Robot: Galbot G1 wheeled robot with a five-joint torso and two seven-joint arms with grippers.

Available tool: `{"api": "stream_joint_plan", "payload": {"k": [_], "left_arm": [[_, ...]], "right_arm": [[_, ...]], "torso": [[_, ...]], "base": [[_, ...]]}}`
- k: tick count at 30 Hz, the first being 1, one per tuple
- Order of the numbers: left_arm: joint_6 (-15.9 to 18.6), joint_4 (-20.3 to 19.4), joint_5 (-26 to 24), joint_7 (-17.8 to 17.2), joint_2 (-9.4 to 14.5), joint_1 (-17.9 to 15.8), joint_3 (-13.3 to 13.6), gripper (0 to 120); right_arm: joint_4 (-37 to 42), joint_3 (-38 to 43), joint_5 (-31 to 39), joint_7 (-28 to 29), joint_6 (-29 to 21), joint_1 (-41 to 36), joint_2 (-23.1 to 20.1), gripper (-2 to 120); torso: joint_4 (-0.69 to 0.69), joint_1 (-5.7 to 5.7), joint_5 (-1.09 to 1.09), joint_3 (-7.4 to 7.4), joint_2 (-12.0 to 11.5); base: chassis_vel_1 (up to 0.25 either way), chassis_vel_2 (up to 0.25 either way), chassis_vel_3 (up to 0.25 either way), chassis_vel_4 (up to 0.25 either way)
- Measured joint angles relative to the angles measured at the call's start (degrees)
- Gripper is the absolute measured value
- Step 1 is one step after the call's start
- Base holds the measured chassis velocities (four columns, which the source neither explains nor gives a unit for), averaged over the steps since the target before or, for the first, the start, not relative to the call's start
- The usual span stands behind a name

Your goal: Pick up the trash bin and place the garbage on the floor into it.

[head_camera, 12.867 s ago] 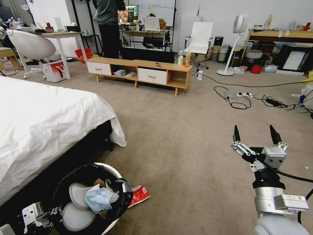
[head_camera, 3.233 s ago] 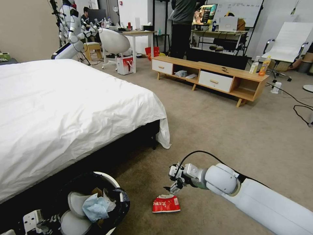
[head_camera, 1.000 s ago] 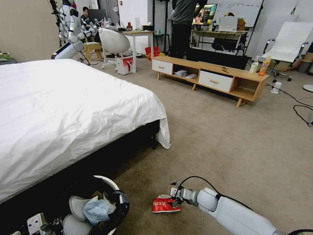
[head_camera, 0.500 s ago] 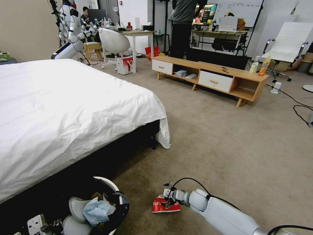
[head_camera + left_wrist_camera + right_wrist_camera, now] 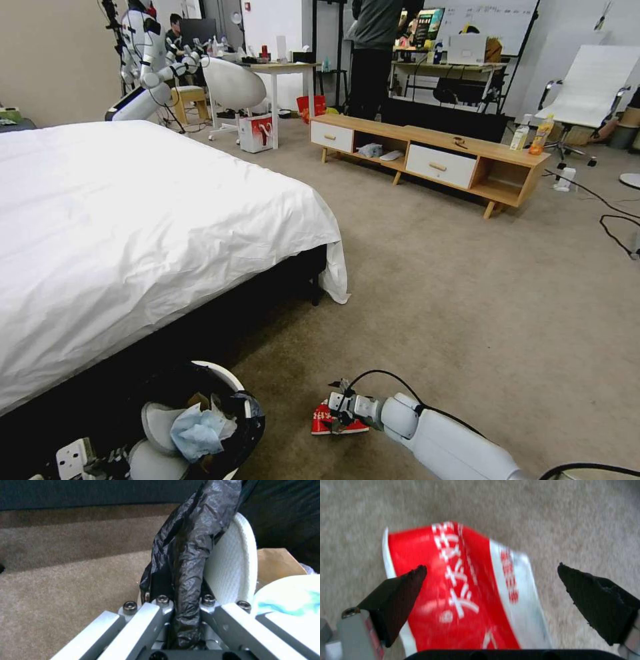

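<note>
Item: snack wrapper (image 5: pixel 340 419), flat on carpet (image 5: pixel 467 280) beside trash bin (image 5: pixel 230 380).
Right gripper (image 5: pixel 491 590) spread wide astride it, seemingly just above; best lowered fully before closing, pinching across the crease. Left gripper (image 5: pixel 176 630) clamped on bin liner (image 5: pixel 193 542).

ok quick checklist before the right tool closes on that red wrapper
1. Right tool open: ok, fingers spread wide.
2. Snack wrapper between the fingers: ok, though one finger sits over the wrapper, not past its edge.
3. Wrapper flat on the floor, nothing on top of it: ok.
4. Finger depth against the carpet: cannot tell.
5. Left tool holding the trash bin: ok, clamped on the liner.
6. Room left in the bin: cannot tell.
</note>
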Motion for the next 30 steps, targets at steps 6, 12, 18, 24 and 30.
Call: {"api": "stream_joint_plan", "payload": {"k": [6, 12, 18, 24, 30], "left_arm": [[0.00, 0.23, 0.21, 0.01, 0.02, -0.24, 0.39, 1], [-0.03, 0.45, 0.43, 0.01, -0.13, -0.38, 0.90, 1], [-0.13, 0.50, 0.57, 0.01, -0.24, -0.35, 1.03, 1], [-0.27, 0.48, 0.56, 0.04, -0.24, -0.33, 0.84, 1], [-0.47, 0.49, 0.53, 0.07, -0.40, -0.37, 0.84, 1]], "right_arm": [[0.29, 1.11, 0.03, 0.03, -0.10, -1.22, -2.37, 100], [-1.44, 1.75, 0.00, 0.04, 0.55, -1.37, -2.19, 100], [-5.85, 2.47, -0.29, -0.18, 2.96, -0.37, 0.84, 100], [-7.94, 2.62, -0.29, -0.27, 4.06, 0.30, 3.21, 100], [-8.38, 2.62, -0.24, -0.21, 5.00, 0.28, 3.90, 90]], "torso": [[0.00, 0.00, 0.00, 0.00, 0.00], [-0.01, 0.00, -0.01, 0.00, 0.00], [0.01, 0.00, 0.00, -0.01, 0.00], [0.01, 0.00, 0.00, 0.00, 0.00], [0.00, 0.00, 0.00, -0.01, 0.00]], "base": [[0.000, 0.000, 0.000, 0.000], [0.000, 0.000, 0.000, 0.000], [0.000, 0.000, 0.000, 0.000], [0.000, 0.000, 0.000, 0.000], [0.000, 0.000, 0.000, 0.000]]}}
